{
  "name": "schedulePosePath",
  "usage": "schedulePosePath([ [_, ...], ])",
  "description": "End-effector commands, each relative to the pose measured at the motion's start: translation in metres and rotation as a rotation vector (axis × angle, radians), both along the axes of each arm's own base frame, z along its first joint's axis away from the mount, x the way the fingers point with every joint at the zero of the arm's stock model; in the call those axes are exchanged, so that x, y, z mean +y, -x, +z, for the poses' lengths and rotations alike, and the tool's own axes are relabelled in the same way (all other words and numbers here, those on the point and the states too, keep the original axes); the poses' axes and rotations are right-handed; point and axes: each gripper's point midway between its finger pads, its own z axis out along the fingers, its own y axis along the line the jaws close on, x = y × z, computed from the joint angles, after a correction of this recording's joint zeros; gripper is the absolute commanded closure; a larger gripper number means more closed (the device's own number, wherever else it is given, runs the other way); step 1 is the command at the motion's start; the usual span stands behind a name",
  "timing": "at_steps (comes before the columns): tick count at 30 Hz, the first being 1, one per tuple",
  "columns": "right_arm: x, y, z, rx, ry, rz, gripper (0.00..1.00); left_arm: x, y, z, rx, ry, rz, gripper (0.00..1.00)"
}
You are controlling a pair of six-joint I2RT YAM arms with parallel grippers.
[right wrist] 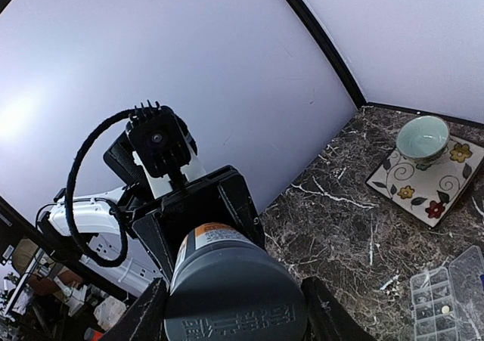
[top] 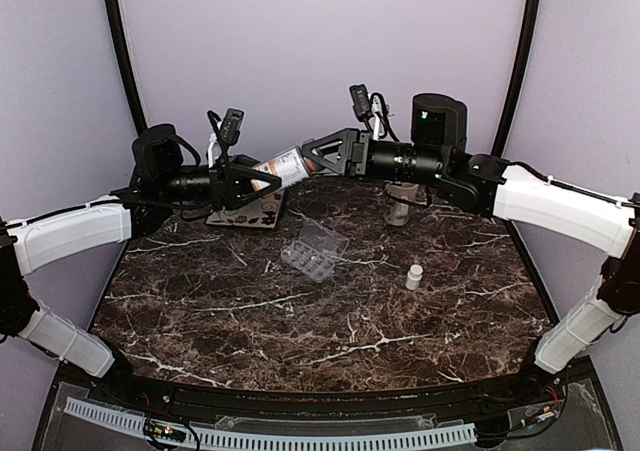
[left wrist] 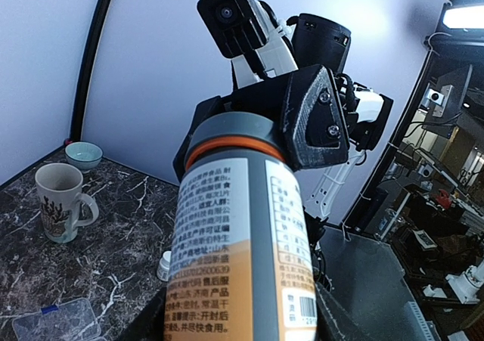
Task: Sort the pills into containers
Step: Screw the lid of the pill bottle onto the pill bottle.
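Right claw clenched on the grey cap of the bottle. Left claw grasped the labelled body. The bottle hung roughly sideways between them, raised over the back of the table.

Organizer sat mid-table, lid open, well apart from the bottle. The cap looked to be on, so nothing was poured. My read: sorting barely begun, with opening first and filling the cells after.

Right wrist view showed a pale speck in one cell, too small to call a pill; the top view did not show it. Left wrist view showed the label print close up. Top view gave the layout: a mug behind the organizer and a small white bottle to its right.
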Motion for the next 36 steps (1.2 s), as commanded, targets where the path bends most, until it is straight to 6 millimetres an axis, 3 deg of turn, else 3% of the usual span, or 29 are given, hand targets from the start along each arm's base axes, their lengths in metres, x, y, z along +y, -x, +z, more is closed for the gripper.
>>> schedulePosePath([
  [1, 0.017, 0.003, -0.027, 0.093, 0.046, 0.031, 0.80, -0.013, 0.020, 0.035, -0.182, 0.037, -0.028, 1.00],
  [6, 0.021, 0.004, -0.031, 0.127, 0.050, 0.046, 0.82, -0.024, 0.027, 0.034, -0.285, -0.004, 0.034, 1.00],
  [12, 0.021, 0.008, -0.032, 0.162, 0.052, 0.062, 0.83, -0.022, 0.021, 0.037, -0.393, -0.031, 0.165, 1.00],
  [17, 0.028, 0.005, -0.051, 0.207, 0.083, 0.071, 0.84, -0.019, 0.020, 0.043, -0.467, -0.034, 0.240, 1.00],
  [36, 0.033, 0.002, -0.070, 0.262, 0.132, 0.061, 0.89, -0.030, 0.017, 0.047, -0.923, -0.160, 0.665, 1.00],
])
